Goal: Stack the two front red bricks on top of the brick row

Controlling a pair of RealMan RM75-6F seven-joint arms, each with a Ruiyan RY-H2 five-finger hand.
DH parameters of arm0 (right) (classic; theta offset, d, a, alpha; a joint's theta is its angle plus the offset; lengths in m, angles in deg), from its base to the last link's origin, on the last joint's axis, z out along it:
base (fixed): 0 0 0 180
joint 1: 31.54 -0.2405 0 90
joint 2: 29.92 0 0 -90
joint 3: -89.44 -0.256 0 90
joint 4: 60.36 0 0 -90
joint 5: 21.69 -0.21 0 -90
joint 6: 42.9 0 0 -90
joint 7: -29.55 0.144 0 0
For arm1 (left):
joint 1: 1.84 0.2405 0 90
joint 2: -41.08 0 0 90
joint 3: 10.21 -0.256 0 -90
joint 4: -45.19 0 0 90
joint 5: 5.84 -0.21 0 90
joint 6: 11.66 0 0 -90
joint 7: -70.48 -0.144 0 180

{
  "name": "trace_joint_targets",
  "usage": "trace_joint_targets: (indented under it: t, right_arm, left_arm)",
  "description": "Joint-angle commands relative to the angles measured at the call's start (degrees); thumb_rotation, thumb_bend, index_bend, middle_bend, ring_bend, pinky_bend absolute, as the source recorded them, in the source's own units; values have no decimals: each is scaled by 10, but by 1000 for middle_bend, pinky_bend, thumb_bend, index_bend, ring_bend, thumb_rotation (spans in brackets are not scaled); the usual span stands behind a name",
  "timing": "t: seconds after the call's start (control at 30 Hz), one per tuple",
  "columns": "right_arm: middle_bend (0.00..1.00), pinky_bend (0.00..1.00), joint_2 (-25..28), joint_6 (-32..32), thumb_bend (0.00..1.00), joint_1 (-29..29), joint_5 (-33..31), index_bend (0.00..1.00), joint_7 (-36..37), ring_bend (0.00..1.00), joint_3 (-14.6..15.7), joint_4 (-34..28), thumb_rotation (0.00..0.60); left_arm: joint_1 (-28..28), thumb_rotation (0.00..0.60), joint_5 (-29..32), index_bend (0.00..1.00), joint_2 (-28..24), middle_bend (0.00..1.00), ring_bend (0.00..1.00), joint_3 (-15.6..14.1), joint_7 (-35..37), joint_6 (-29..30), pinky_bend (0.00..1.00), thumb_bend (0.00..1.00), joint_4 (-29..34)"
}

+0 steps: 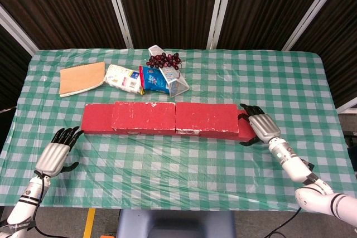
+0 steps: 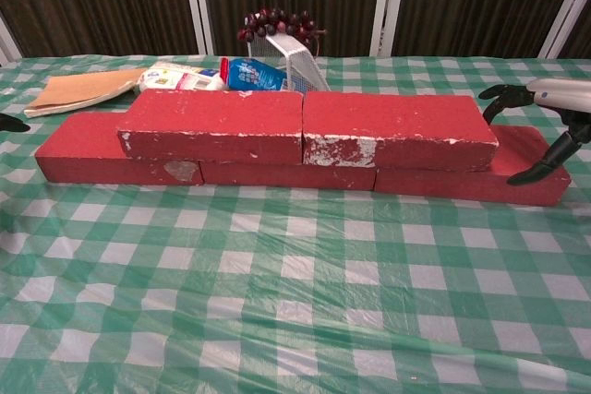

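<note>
Notebook (image 1: 82, 78), packets (image 1: 146, 78), grapes (image 1: 163, 60).

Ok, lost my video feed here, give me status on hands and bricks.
Left robot hand open, off the bricks. Right robot hand pressing the top right brick against the top left brick. Both on the brick row. Nothing in the way.
</note>
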State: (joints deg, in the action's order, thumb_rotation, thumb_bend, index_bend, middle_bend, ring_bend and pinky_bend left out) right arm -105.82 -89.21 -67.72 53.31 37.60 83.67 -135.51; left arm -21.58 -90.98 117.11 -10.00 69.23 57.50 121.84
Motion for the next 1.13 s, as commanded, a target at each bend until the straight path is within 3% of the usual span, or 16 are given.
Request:
trace_joint_targets:
  t: [0.03, 0.23, 0.3, 0.37, 0.5, 0.63, 0.73, 1.13]
  right_arm:
    - [49, 71, 0, 0, 192, 0, 1, 368, 1, 0, 1, -1, 600]
    - [49, 71, 16, -11, 191, 12, 6, 337, 7, 0, 6, -14, 600]
    - [48, 70, 28, -29, 191, 24, 10, 285, 13, 0, 9, -28, 600]
    - [33, 70, 44, -67, 191, 44, 24, 171, 19, 0, 13, -51, 600]
    - [0, 45, 70, -193, 191, 108, 72, 18, -6, 0, 31, -103, 600]
    - [0, 0, 63, -355, 191, 199, 116, 0, -97, 0, 57, -132, 600]
    - [0, 0, 41, -416, 191, 243, 130, 0, -157, 0, 71, -117, 600]
    - [0, 0, 63, -422, 191, 265, 131, 0, -170, 0, 62, -141, 600]
  left_arm:
    - [0, 600, 0, 0, 0, 0, 0, 0, 0, 0, 56, 232, 0]
    - [2, 600, -3, 0, -2, 0, 0, 0, -1, 6, 56, 233, 3]
    - [3, 600, -6, 0, -2, 0, 0, 0, -1, 12, 56, 233, 4]
    - [5, 600, -10, 0, -4, 0, 0, 0, -2, 21, 56, 232, 7]
    - [14, 600, -17, 0, -7, 0, 0, 3, -10, 46, 56, 245, 13]
    - [28, 600, -24, 0, -8, 0, 0, 8, -32, 87, 55, 257, 25]
    - [37, 600, -31, 0, -9, 0, 0, 9, -48, 107, 55, 257, 34]
    - [46, 600, -27, 0, -13, 0, 0, 10, -82, 113, 56, 266, 54]
